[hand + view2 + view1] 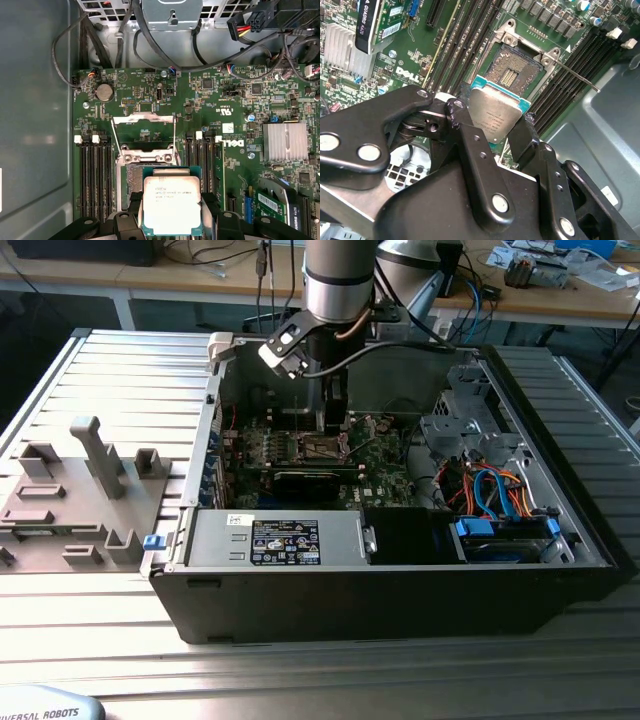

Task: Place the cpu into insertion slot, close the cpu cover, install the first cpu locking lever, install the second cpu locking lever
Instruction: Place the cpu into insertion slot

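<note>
My gripper (495, 122) is shut on the cpu (496, 114), a flat square chip with a silver-grey top and a green edge. The black fingers (461, 116) clamp it by two opposite sides. It hangs just above the insertion slot (512, 75), a dark socket with a silver rim on the green motherboard, and part of it overlaps the slot. In the first wrist view the cpu (172, 205) hides most of the slot (133, 182). The cpu cover (143, 119) stands swung open beyond it. In the exterior view the gripper (330, 425) reaches down into the computer case.
Black memory slots (95, 175) flank the socket on both sides. A silver heatsink (285, 142) and a graphics card (370, 25) lie near it. Cable bundles (490, 485) and a power supply (285, 540) fill the case's near side. A grey fixture (95, 455) stands on the exterior view's left.
</note>
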Motion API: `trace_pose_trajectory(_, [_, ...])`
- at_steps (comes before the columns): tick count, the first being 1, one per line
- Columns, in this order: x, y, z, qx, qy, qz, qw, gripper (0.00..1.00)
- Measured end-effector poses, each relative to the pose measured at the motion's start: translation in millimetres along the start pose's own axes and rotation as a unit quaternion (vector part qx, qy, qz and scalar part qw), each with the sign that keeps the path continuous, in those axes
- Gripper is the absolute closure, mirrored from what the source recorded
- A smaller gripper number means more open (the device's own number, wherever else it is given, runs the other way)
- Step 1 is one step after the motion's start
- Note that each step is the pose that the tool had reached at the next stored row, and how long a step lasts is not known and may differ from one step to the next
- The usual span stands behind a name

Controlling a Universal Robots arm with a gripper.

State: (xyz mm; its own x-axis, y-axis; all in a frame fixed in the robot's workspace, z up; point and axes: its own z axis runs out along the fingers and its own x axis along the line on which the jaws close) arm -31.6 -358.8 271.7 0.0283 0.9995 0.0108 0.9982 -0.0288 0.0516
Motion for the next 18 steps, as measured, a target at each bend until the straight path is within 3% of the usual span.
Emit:
trace_pose_trajectory(9, [0.0,-0.1,1.8,0.0000,-0.0001,0.000,1.0000,0.46])
trace_pose_trajectory(14, [0.0,-0.1,2.1,-0.0001,-0.0028,0.000,1.0000,0.46])
trace_pose_trajectory(16, [0.0,-0.5,9.1,-0.0001,-0.0028,0.000,1.0000,0.46])
trace_pose_trajectory(18, [0.0,-0.5,9.4,-0.0001,-0.0028,0.000,1.0000,0.46])
